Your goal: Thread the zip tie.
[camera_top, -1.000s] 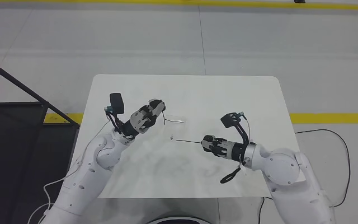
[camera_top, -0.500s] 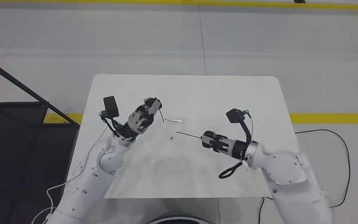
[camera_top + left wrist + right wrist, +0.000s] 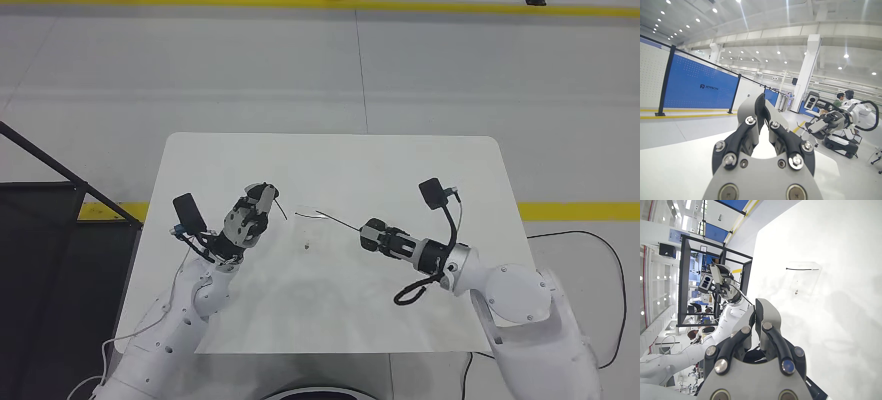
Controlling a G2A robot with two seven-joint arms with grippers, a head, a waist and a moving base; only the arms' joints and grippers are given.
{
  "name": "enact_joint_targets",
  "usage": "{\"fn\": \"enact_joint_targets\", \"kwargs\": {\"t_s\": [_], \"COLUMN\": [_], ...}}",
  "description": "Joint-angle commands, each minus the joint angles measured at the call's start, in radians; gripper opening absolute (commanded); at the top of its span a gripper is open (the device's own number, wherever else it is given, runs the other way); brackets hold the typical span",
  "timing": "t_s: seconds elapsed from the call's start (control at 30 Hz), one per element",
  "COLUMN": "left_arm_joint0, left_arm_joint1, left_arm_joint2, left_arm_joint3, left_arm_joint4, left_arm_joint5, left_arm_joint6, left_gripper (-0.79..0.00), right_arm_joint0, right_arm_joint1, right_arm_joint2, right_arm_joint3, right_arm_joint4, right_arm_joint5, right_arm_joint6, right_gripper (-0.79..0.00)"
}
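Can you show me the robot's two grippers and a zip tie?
left gripper (image 3: pixel 267 191), top view, between its fingertips.
right gripper (image 3: pixel 362 233), top view, between its fingertips.
zip tie (image 3: pixel 339 221), top view, middle of the black strap.

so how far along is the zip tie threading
Done: both pieces look picked up. In hand: the right gripper, jaws shut, holds the thin black zip tie, tip aimed at the short black strand pinched by the left gripper. To do: a gap separates them, so nothing is threaded yet.
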Motion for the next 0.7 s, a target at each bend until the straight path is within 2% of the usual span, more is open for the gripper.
{"fn": "enact_joint_targets", "kwargs": {"t_s": [0.0,0.17,0.27,0.5,0.67], "left_arm_joint0": [0.0,0.0,0.009,0.037,0.067], "left_arm_joint1": [0.0,0.0,-0.001,0.003,0.008], "left_arm_joint2": [0.0,0.0,0.0,-0.016,-0.03], "left_arm_joint3": [0.0,0.0,-0.019,-0.038,-0.062], "left_arm_joint4": [0.0,0.0,0.014,0.162,0.265], "left_arm_joint5": [0.0,0.0,0.03,0.126,0.161], "left_arm_joint6": [0.0,0.0,-0.046,-0.06,-0.019], "left_gripper": [-0.785,-0.785,-0.785,-0.785,-0.785], "right_arm_joint0": [0.0,-0.002,0.0,0.037,0.068], "right_arm_joint1": [0.0,0.0,0.0,0.006,0.009], "right_arm_joint2": [0.0,-0.001,-0.005,0.0,-0.023], "right_arm_joint3": [0.0,0.0,-0.004,-0.032,-0.044], "right_arm_joint4": [0.0,0.002,0.022,0.053,0.039], "right_arm_joint5": [0.0,-0.001,0.008,0.088,0.182], "right_arm_joint6": [0.0,-0.004,-0.008,0.057,0.094], "right_gripper": [-0.785,-0.785,-0.785,-0.785,-0.785]}}
